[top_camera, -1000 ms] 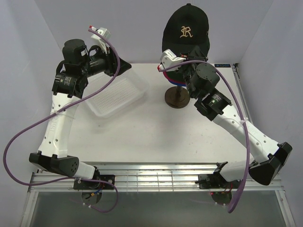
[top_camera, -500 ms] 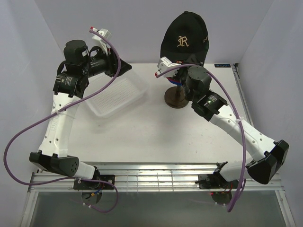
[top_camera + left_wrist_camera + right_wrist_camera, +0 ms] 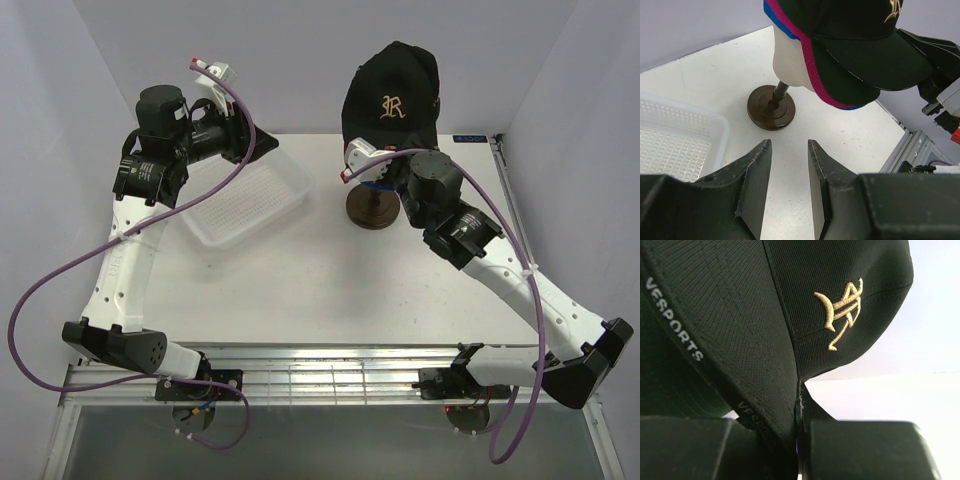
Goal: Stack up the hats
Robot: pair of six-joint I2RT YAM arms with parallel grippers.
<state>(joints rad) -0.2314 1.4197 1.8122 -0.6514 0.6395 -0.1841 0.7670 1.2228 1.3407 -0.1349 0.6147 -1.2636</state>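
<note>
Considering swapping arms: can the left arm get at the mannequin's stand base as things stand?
Probably yes. The left gripper is open and aimed at the stand base, with only bare table between; the basket sits aside.

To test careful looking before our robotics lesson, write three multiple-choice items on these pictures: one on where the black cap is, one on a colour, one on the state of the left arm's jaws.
1. Where is the black cap? A. in the basket B. on the head on its stand C. flat on the table
2. What colour is its logo? A. white B. gold C. red
3. How do the left jaws stand? A. shut on a cap B. shut on the basket C. open, holding nothing
Answers: 1 B, it tops the head, apart from the basket; 2 B, the stitching shows gold; 3 C, a gap shows between them, only table behind.
</note>
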